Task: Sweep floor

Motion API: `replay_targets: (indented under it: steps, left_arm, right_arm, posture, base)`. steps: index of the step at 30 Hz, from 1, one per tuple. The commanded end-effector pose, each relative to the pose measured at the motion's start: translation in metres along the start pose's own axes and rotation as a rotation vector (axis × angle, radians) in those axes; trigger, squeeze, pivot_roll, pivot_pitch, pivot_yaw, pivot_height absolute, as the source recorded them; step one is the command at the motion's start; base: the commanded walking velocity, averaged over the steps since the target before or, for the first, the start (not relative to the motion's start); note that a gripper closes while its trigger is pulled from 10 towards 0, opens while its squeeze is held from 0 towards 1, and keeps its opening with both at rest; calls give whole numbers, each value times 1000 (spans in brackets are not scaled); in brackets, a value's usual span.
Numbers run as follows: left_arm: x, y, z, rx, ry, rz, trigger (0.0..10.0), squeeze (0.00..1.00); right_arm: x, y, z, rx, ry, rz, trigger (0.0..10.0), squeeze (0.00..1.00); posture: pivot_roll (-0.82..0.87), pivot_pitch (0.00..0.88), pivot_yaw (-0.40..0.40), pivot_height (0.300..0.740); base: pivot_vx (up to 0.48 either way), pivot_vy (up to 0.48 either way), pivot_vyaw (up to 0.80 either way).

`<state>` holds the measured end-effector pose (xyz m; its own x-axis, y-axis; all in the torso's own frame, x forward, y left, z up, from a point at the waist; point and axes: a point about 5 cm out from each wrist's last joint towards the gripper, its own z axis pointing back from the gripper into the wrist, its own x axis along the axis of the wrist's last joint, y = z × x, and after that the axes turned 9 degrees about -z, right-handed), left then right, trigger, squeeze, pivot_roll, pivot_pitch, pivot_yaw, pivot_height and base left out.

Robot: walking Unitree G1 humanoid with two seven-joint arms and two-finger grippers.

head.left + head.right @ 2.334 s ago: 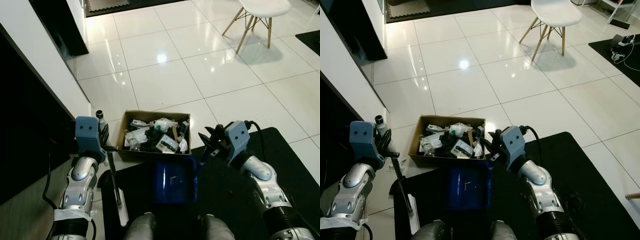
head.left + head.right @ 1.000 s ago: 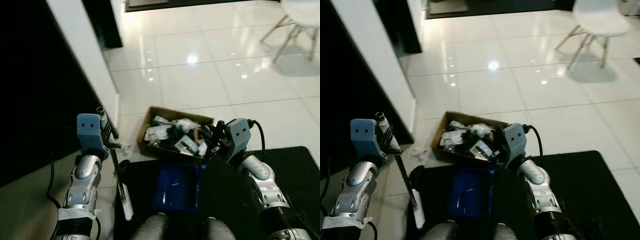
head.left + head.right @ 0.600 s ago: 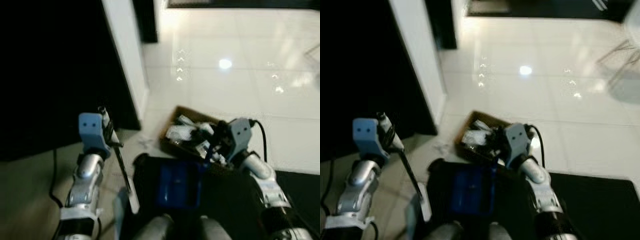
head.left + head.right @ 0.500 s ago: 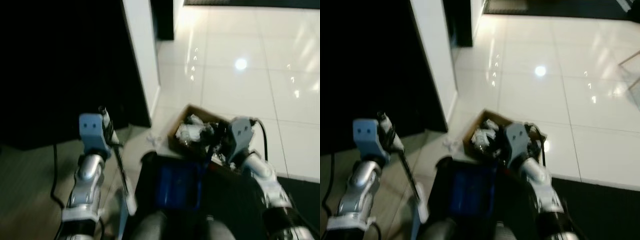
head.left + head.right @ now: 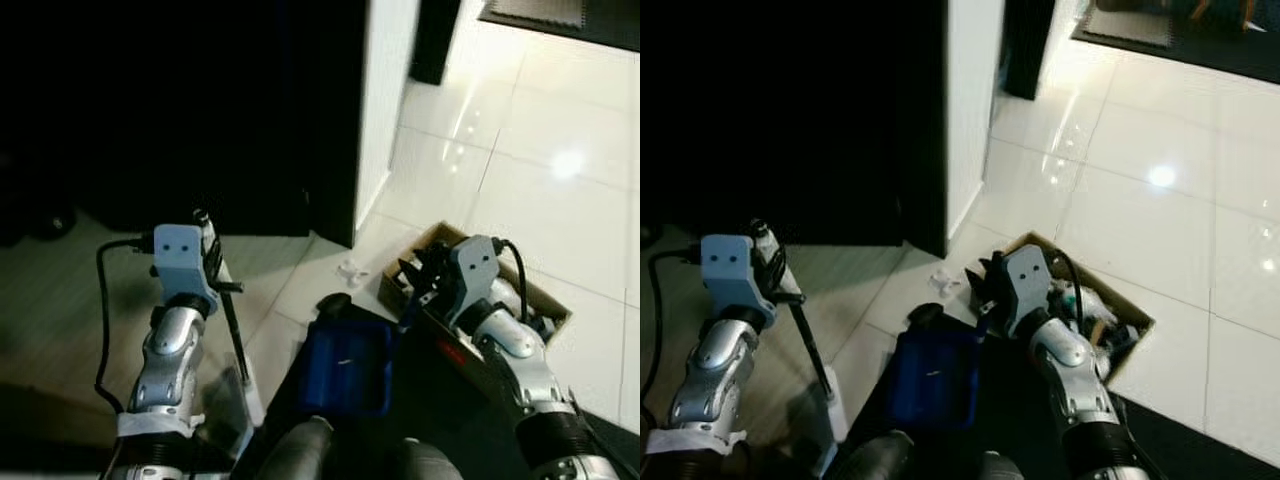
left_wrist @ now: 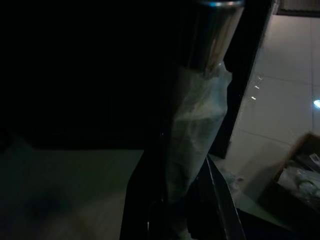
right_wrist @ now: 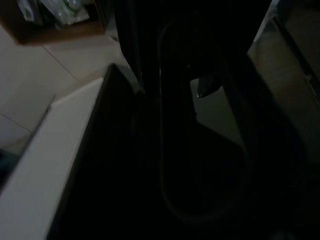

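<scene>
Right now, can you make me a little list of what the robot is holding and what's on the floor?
left gripper: shut on broom handle
right gripper: holds blue dustpan by its handle
cardboard box: full of trash, on white tiled floor
small scrap: on floor beside the box
black mat: under the robot

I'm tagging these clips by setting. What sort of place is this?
Probably a room in a home: glossy white floor tiles, a white wall end beside a dark doorway, and a cardboard box of odds and ends on the floor.
</scene>
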<state>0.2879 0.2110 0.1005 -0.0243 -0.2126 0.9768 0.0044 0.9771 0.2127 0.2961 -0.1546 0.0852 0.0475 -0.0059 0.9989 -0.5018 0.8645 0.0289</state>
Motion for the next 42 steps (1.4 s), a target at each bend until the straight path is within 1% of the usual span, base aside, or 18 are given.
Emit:
replay_targets:
  steps: [1,6,9,14,18,21,23,24,26,29,30,33,37,39,42]
  left_arm:
    - [3,-3,-3,-2,-20,0,10000,0]
    - [2,-5,-5,-5,-7,1,10000,0]
    - [2,-9,-7,-27,0,-4,10000,0]
    - [0,-9,-7,-30,4,-7,10000,0]
    - [-1,-8,-8,-21,-1,-13,10000,0]
    - [-1,-8,-9,-9,-6,-7,10000,0]
    - [-1,-8,-9,-7,-7,-4,10000,0]
    - [0,-8,-11,-2,-15,1,10000,0]
    - [2,-10,-14,-3,-31,7,10000,0]
    - [3,-10,-15,-5,-41,11,10000,0]
    - [13,-12,-21,-5,-88,50,10000,0]
    - [24,-16,-27,-12,-132,95,10000,0]
    - [32,-21,-31,-41,-143,87,10000,0]
    - [41,-28,-32,-79,-167,89,10000,0]
    - [44,-28,-31,-96,-183,102,10000,0]
  right_arm:
    - [-1,1,0,1,-9,-12,10000,0]
    - [-2,1,1,-9,-8,-19,10000,0]
    - [-2,-1,2,-24,-12,-38,10000,0]
    - [-4,-1,2,-36,-5,-38,10000,0]
    - [-13,-4,5,-101,38,-76,10000,0]
    - [-18,-6,8,-136,61,-80,10000,0]
    - [-20,-7,10,-147,68,-75,10000,0]
    - [-23,-14,17,-182,100,-51,10000,0]
    - [-24,-23,23,-217,128,-18,10000,0]
    - [-24,-25,24,-227,129,-7,10000,0]
    - [-23,-32,28,-259,144,1,10000,0]
    - [-25,-39,32,-295,169,34,10000,0]
    - [-25,-39,33,-298,168,26,10000,0]
    - [-25,-34,33,-271,144,-24,10000,0]
    - [-30,-30,33,-247,165,-37,10000,0]
  posture:
    - [9,86,37,740]
    - [6,84,40,740]
    - [3,82,44,740]
    - [4,80,44,740]
    - [3,77,43,740]
    - [-3,79,45,740]
    - [-5,79,46,740]
    - [-14,85,50,740]
    - [-16,87,50,740]
    - [-19,89,51,740]
    - [-26,95,55,740]
    - [-31,96,56,740]
    - [-32,97,57,740]
    - [-31,99,58,740]
    - [-26,99,56,740]
  base:
    - [0,0,538]
    - [0,0,95]
    - [0,0,0]
    - [0,0,0]
    - [0,0,0]
    - [0,0,0]
    - [0,0,0]
    - [0,0,0]
    - [0,0,0]
    - [0,0,0]
    - [0,0,0]
    - [0,0,0]
    - [0,0,0]
    - [0,0,0]
    - [0,0,0]
